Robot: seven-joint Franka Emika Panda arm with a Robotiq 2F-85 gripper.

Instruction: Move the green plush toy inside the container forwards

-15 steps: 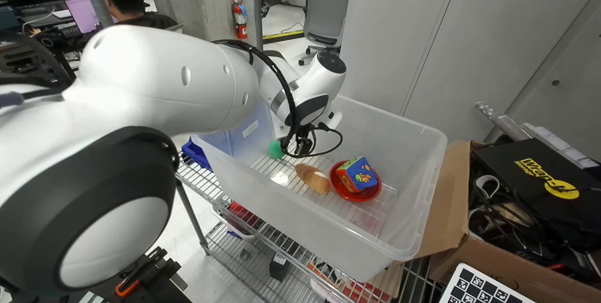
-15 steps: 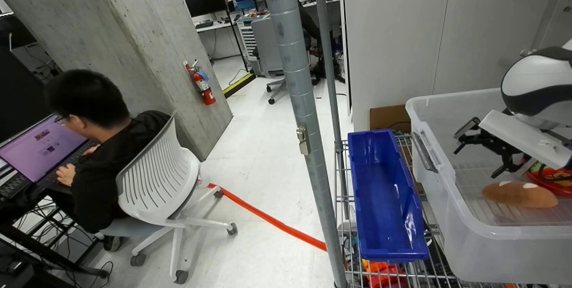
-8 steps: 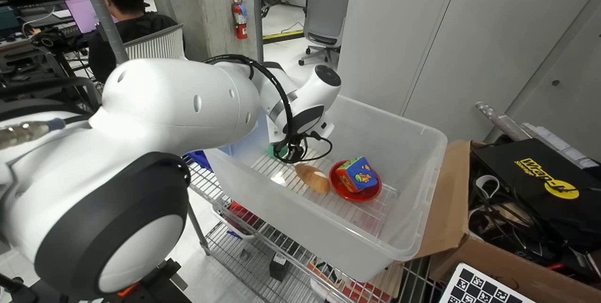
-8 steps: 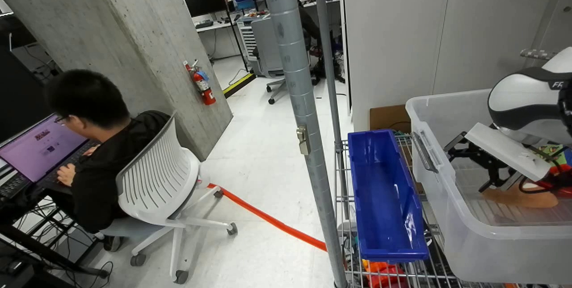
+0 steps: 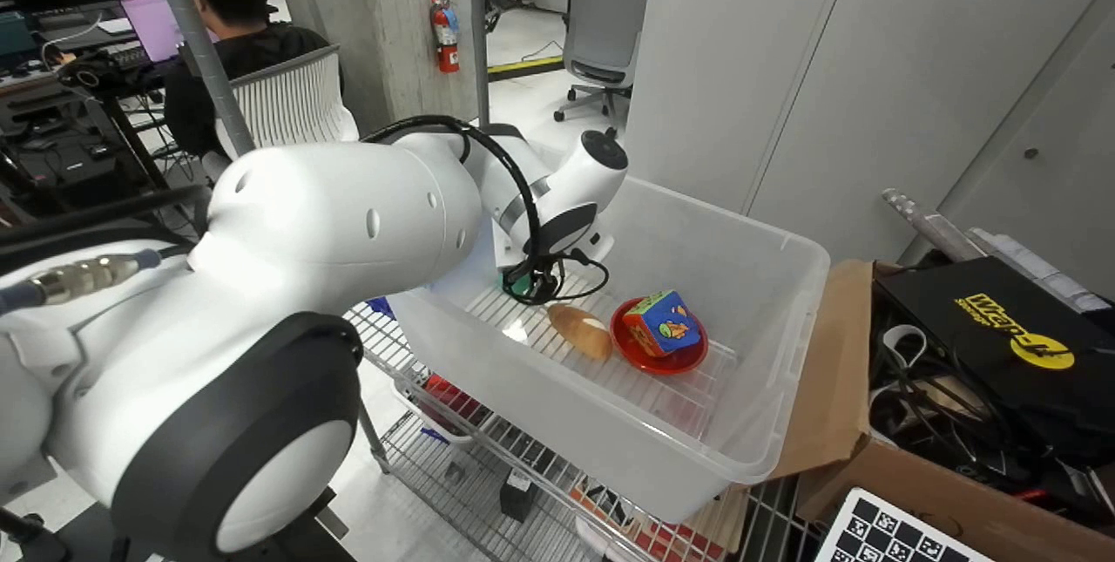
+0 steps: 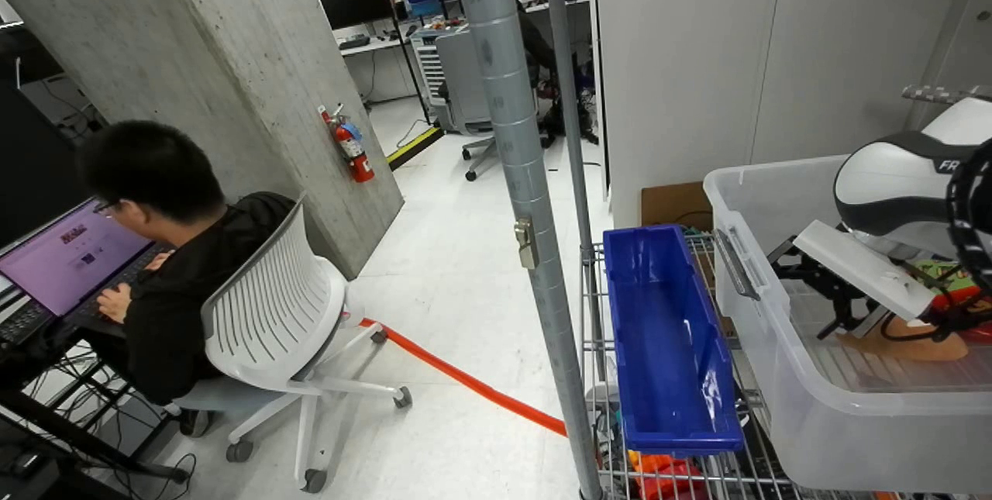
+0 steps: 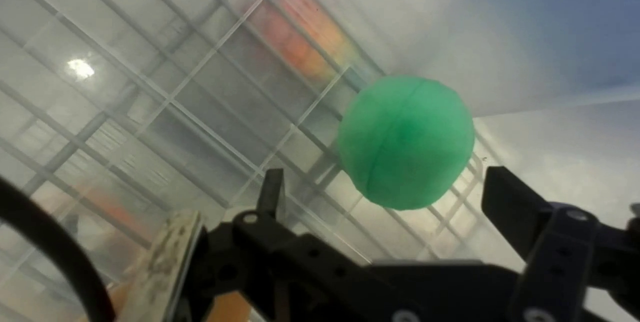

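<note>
jaws spread wide; gripper [image 7: 385,177] at bottom of wrist view, r. of ctr. green plush toy [image 7: 406,142] just r. of ctr there, lower part btwn fingertips [image 7: 507,207] in frame, gaps both sides. in an exterior view toy's partly hidden mid-frame, inside container [image 5: 557,414]; brown roll [image 5: 580,331] to its lower r., then red bowl [image 5: 684,362] w/ block [image 5: 669,322].

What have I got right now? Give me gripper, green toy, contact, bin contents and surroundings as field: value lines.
Gripper: open, down in the bin
Green toy: on the bin floor, near a wall
Contact: none visible; gaps on both sides in the wrist view
Other bin contents: bread; red dish with a cube in it
Outside bin: blue tray, cardboard box
Grasp: not yet made
</note>
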